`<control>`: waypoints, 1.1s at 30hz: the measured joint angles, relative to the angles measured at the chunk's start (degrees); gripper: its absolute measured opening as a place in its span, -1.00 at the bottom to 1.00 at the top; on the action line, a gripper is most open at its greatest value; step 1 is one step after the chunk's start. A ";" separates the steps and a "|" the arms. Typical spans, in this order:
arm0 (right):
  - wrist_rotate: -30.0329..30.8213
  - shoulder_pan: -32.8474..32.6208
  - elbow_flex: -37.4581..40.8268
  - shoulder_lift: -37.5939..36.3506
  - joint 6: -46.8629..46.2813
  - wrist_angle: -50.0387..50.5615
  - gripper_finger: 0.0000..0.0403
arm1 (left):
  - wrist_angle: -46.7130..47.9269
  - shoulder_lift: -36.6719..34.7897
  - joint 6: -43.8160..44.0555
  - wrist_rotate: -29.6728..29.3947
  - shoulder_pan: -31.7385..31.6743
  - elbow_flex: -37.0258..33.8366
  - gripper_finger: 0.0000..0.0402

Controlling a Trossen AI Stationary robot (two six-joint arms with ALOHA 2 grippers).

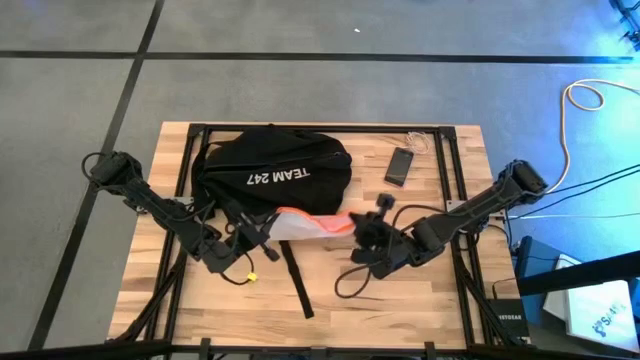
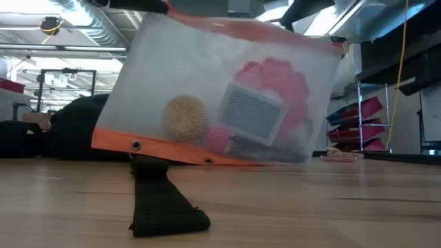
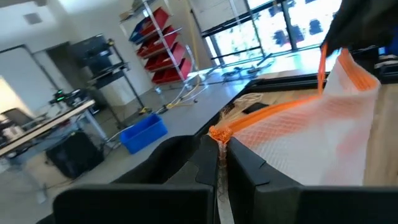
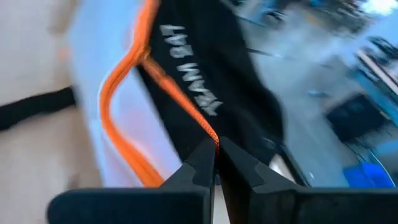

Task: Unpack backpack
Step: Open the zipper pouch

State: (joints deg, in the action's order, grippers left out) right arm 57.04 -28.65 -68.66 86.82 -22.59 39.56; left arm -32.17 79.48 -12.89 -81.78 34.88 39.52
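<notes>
Your large black soft fabric backpack (image 1: 272,172) lies at the table's far middle, its lower edge covered by the white mesh pouch with orange trim (image 1: 312,224) stretched in front of it. Your left gripper (image 3: 217,163) is pressed together, pinching one orange corner; your right gripper (image 4: 216,163) pinches the thin orange cord at the other end. Through the mesh you can make out only vague shapes: a yellowish ball (image 2: 185,115), something pink (image 2: 275,79) and a grey rectangle (image 2: 253,114). The small flat black phone (image 1: 400,166) lies beside the backpack.
</notes>
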 joint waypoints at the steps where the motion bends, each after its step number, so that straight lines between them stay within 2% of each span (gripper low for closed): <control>1: 1.35 0.16 0.00 -0.40 -2.59 2.02 -1.00 | 0.06 0.00 0.16 -0.49 -0.11 -0.04 -1.00; 7: 4.98 0.16 0.00 -3.01 -12.78 7.70 -1.00 | 0.16 0.00 0.25 -1.00 -0.21 -0.04 -1.00; 12: 5.39 0.61 0.00 -4.72 -21.05 13.32 -1.00 | 0.38 0.00 -0.32 -1.09 -0.25 -0.04 -1.00; 22: 5.46 0.66 0.00 -5.06 -38.04 30.80 -1.00 | 0.36 0.00 -1.24 -1.39 -0.22 -0.04 -1.00; 33: -1.54 1.00 0.11 -5.06 -50.24 48.66 -1.00 | 1.78 0.00 -0.16 -1.44 -0.44 -0.04 -1.00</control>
State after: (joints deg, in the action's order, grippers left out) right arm 55.51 -27.65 -68.55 81.76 -72.84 88.22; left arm -30.39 79.48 -13.05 -83.22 34.44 39.48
